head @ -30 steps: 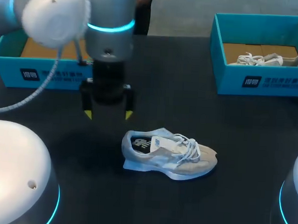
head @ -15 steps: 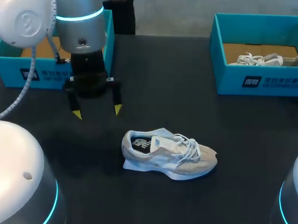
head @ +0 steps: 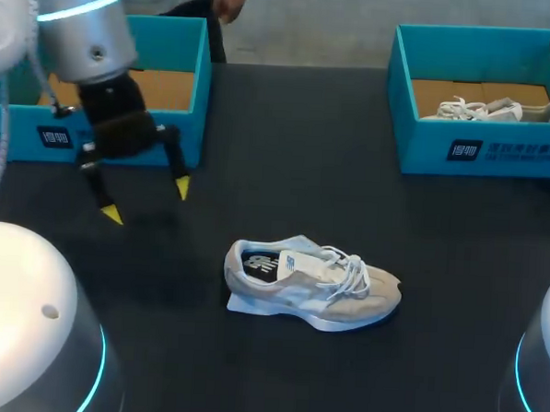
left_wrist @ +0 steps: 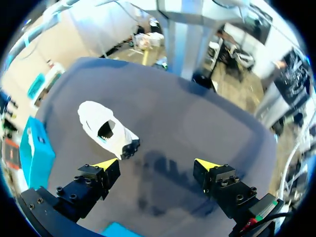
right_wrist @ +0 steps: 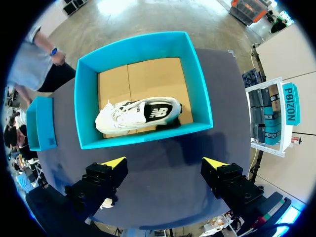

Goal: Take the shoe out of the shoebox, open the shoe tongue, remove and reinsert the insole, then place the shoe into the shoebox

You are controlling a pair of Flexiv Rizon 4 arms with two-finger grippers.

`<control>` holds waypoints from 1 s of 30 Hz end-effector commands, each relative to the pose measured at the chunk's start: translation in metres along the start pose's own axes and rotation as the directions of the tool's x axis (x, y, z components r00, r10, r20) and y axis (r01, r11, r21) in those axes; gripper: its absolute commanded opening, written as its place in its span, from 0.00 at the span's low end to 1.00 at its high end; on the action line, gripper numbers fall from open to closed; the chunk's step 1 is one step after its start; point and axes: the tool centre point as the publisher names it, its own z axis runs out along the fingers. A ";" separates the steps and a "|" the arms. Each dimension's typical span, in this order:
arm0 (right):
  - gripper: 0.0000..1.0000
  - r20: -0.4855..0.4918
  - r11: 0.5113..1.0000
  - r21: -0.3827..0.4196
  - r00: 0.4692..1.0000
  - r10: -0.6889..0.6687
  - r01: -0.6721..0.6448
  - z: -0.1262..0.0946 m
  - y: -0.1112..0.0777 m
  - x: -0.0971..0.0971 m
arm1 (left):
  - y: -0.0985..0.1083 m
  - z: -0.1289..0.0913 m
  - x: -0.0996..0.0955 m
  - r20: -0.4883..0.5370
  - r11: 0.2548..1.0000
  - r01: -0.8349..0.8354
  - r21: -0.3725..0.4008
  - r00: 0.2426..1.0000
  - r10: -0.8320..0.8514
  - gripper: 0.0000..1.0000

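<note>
A beige and white shoe (head: pixel 312 286) stands on its sole in the middle of the black table, its opening toward the left shoebox; the left wrist view shows this shoe (left_wrist: pixel 106 131) ahead of the fingers and off to one side. My left gripper (head: pixel 146 202) hangs open and empty in front of the left teal shoebox (head: pixel 121 144), well apart from the shoe. Its own camera shows the left gripper (left_wrist: pixel 157 164) with only bare table between the tips. My right gripper (right_wrist: pixel 164 162) is open above the right shoebox (right_wrist: pixel 143 140), which holds a second shoe (right_wrist: pixel 138 116).
The right shoebox (head: pixel 481 152) stands at the back right with the second shoe (head: pixel 492 109) in it. The left shoebox shows a bare cardboard floor (head: pixel 166 88). Two white arm bases (head: pixel 29 332) fill the near corners.
My left arm has swung left and away from the shoe, toward the left shoebox, its fingers still open. The shoe and the right arm have not moved.
</note>
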 end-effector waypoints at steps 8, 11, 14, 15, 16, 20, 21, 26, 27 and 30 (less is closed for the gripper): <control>1.00 0.001 1.000 -0.001 1.000 0.001 -0.001 0.000 -0.001 0.000 | 0.007 0.020 0.012 0.220 0.750 0.358 0.556 0.807 -0.548 1.00; 1.00 0.001 1.000 -0.001 1.000 0.001 -0.001 0.000 -0.001 0.000 | 0.004 0.027 0.009 0.224 0.712 0.378 0.592 0.772 -0.596 1.00; 1.00 0.001 1.000 -0.001 1.000 0.001 -0.001 0.000 -0.001 0.000 | 0.001 0.033 0.006 0.196 0.654 0.407 0.638 0.735 -0.649 1.00; 1.00 0.001 1.000 -0.001 1.000 0.001 -0.001 0.000 -0.001 0.000 | 0.000 0.033 0.005 0.186 0.641 0.419 0.643 0.727 -0.661 1.00; 1.00 0.001 1.000 -0.001 1.000 0.001 -0.001 0.000 -0.001 0.000 | 0.000 0.033 0.005 0.186 0.641 0.419 0.643 0.727 -0.661 1.00; 1.00 0.001 1.000 -0.001 1.000 0.001 -0.001 0.000 -0.001 0.000 | 0.000 0.033 0.005 0.186 0.641 0.419 0.643 0.727 -0.661 1.00; 1.00 0.001 1.000 -0.001 1.000 0.001 -0.001 0.000 -0.001 0.000 | 0.000 0.033 0.005 0.186 0.641 0.419 0.643 0.727 -0.661 1.00; 1.00 0.001 1.000 -0.001 1.000 0.001 -0.001 0.000 -0.001 0.000 | 0.000 0.033 0.005 0.186 0.641 0.419 0.643 0.727 -0.661 1.00; 1.00 0.001 1.000 -0.001 1.000 0.001 -0.001 0.000 -0.001 0.000 | 0.000 0.033 0.005 0.186 0.641 0.419 0.643 0.727 -0.661 1.00; 1.00 0.001 1.000 -0.001 1.000 0.001 -0.001 0.000 -0.001 0.000 | 0.008 0.046 0.012 0.214 0.623 0.423 0.658 0.689 -0.693 1.00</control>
